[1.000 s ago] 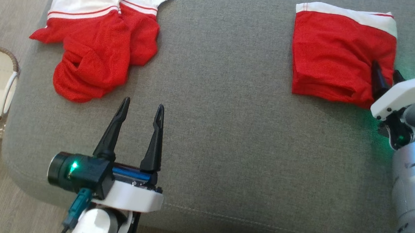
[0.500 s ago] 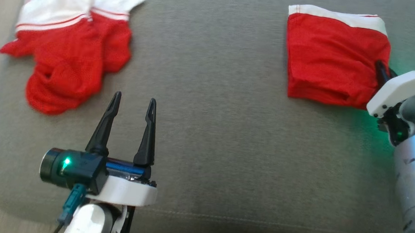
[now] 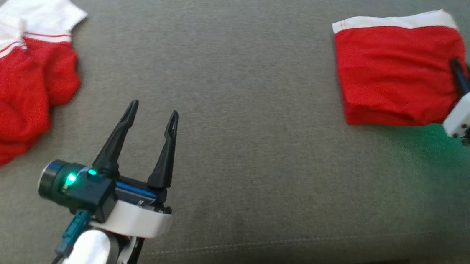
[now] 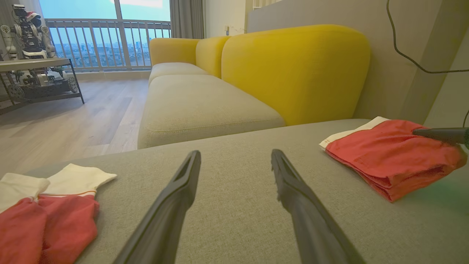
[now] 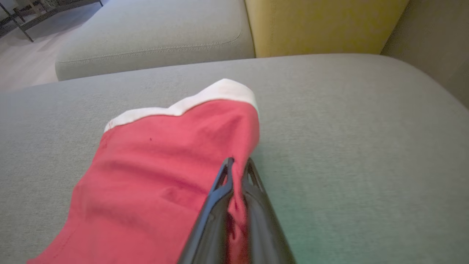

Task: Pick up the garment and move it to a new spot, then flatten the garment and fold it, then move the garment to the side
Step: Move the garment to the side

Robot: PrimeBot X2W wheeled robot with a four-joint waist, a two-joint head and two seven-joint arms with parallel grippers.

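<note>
Obs: right end effector (image 5: 239, 163) clenched on the right edge of the folded red garment (image 3: 390, 77), which lies at the far right of the grey cushion (image 3: 238, 140). The edge pinch probably lets the stack slide aside with its folds intact. The left end effector (image 3: 152, 112) is spread, empty and hovering. A crumpled red garment (image 3: 11, 101) lies far left.

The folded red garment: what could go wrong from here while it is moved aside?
1. The right gripper pinches the folded garment at one edge only, so pulling may open its layers.
2. The rest of it lies on the grey cushion, and dragging may bunch it.
3. The left gripper is open and apart from it, so it gives no support.
</note>
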